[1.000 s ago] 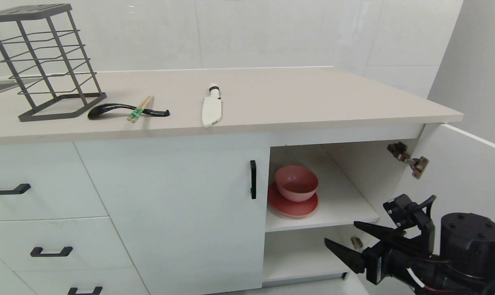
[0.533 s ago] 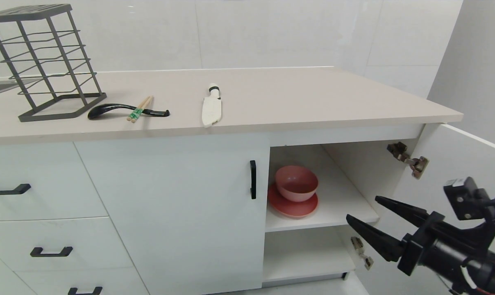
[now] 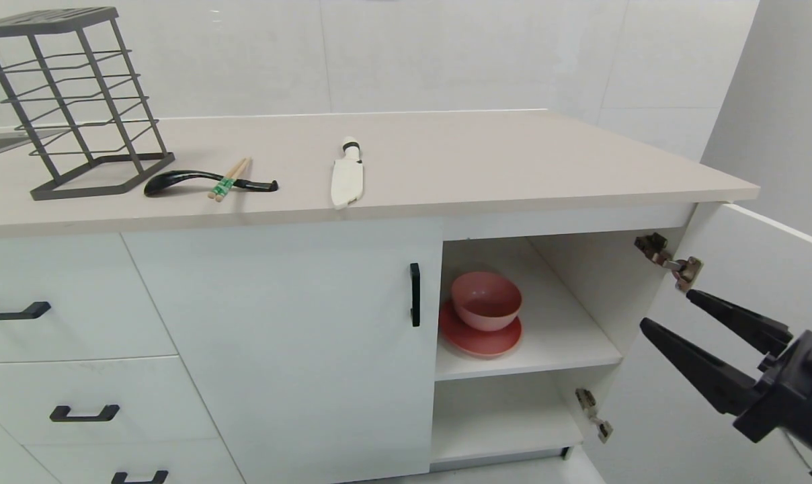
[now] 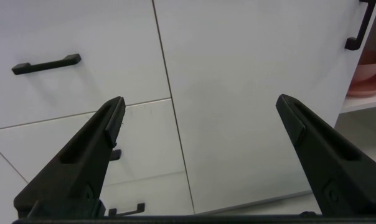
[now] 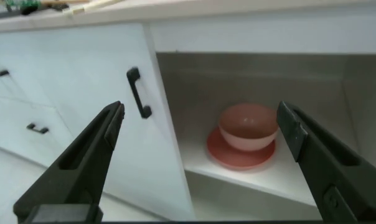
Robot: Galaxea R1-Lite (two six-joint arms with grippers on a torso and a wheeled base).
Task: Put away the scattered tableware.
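**Head view.** The beige surface (image 3: 513,154) carries a dark wire rack (image 3: 70,101) at its left end. Just beside the rack lies a black ladle (image 3: 177,180), and a pair of chopsticks (image 3: 230,179) rests across its handle. A white knife (image 3: 347,176) lies apart to their right, near the front edge, with its handle pointing toward the wall. Below, the right cabinet door (image 3: 749,269) stands swung open. On the upper shelf (image 3: 567,343) inside sits a pink bowl (image 3: 486,299), upright on a pink plate (image 3: 480,339), close to the closed left door and its black handle (image 3: 415,294). The right claw (image 3: 665,308) hangs in front of the open door, well apart from the bowl. Its 2 fingers are spread and hold nothing.

**Left wrist view.** The left claw (image 4: 200,99) has its 2 fingers spread wide with nothing between them. It faces the white cabinet front, where a black drawer handle (image 4: 46,64) shows. The pink bowl (image 4: 370,62) and pink plate (image 4: 365,86) show at the edge, past the door handle.

**Right wrist view.** The right claw (image 5: 198,106), fingers wide apart, points into the open cabinet. The pink bowl (image 5: 248,127) on its pink plate (image 5: 238,155) stands on the shelf between the 2 fingers and well beyond them.
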